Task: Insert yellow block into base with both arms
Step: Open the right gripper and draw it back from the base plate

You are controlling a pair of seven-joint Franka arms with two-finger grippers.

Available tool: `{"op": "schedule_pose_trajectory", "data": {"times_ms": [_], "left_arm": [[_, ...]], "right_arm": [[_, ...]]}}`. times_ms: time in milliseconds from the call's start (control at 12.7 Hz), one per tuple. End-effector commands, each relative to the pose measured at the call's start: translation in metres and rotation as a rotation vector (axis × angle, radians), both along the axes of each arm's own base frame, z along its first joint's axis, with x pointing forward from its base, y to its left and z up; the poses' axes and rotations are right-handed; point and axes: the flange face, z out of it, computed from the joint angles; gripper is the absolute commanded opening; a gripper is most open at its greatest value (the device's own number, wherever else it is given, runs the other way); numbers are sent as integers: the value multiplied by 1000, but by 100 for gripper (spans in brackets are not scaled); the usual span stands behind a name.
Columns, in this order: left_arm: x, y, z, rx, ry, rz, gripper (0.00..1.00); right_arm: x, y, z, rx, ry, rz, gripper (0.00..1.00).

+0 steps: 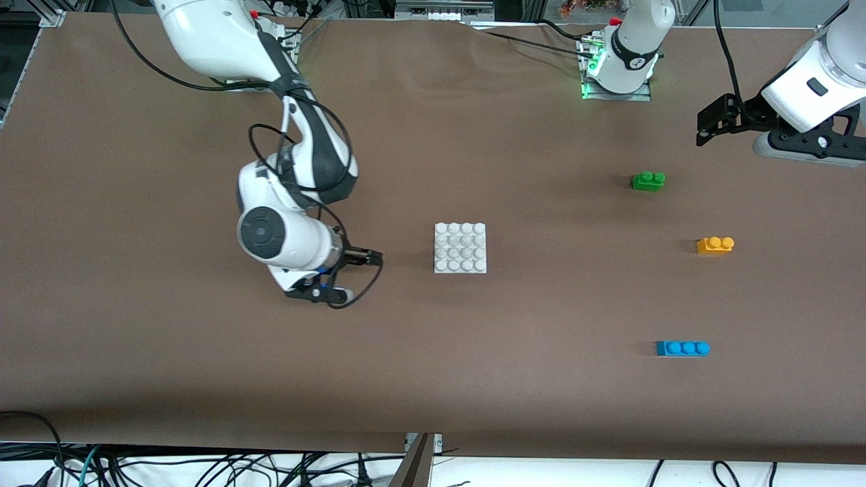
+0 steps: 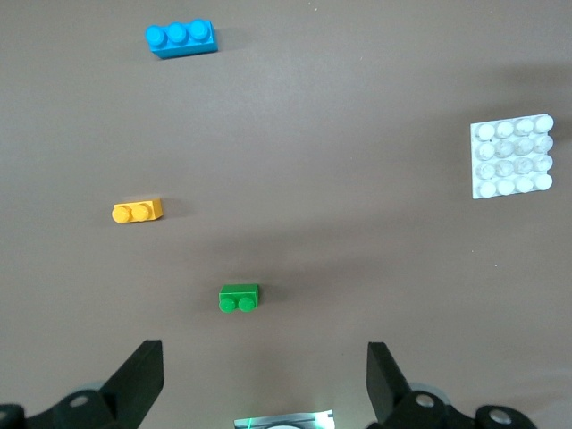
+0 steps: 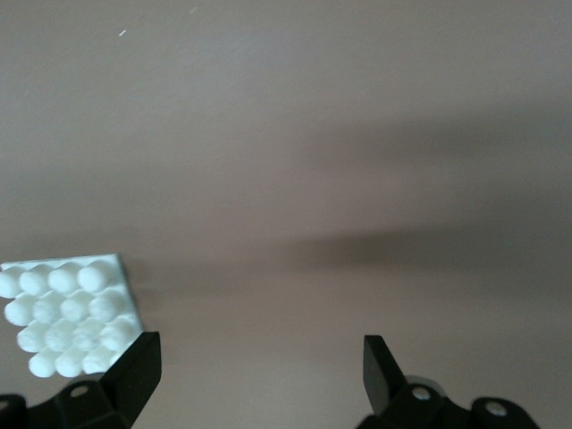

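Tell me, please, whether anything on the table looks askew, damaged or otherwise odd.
Nothing stands out. The base lies flat and square, and the yellow block, green brick and blue brick sit studs-up, apart, toward the left arm's end. Both grippers are open and empty.

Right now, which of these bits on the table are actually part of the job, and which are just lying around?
Part of the job:
- yellow block, nobody holding it
- white base
- right hand, open beside the base
- left hand, open, up near the green brick

Just lying about:
- green brick
- blue brick
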Motion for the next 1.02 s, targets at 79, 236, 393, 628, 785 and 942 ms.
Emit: {"op": "schedule_pose_trajectory", "data": {"times_ms": [79, 236, 393, 628, 785, 942], "left_arm": [[1, -3, 7, -18, 5, 5, 100], [1, -3, 7, -18, 5, 5, 100], [1, -3, 7, -18, 5, 4, 100], [1, -3, 7, -18, 5, 5, 100], [1, -2, 7, -18, 5, 7, 100], [1, -2, 7, -18, 5, 7, 100]], "right_arm": [[-3, -55, 16, -32, 56, 20, 100], [5, -106, 22, -56, 89, 61, 100], [16, -155, 36, -42, 68, 87, 100], [4, -243, 90, -20, 35, 32, 100], [-11, -264, 127, -156, -19, 85, 100], [-26, -288, 168, -168, -105, 56, 100]]}}
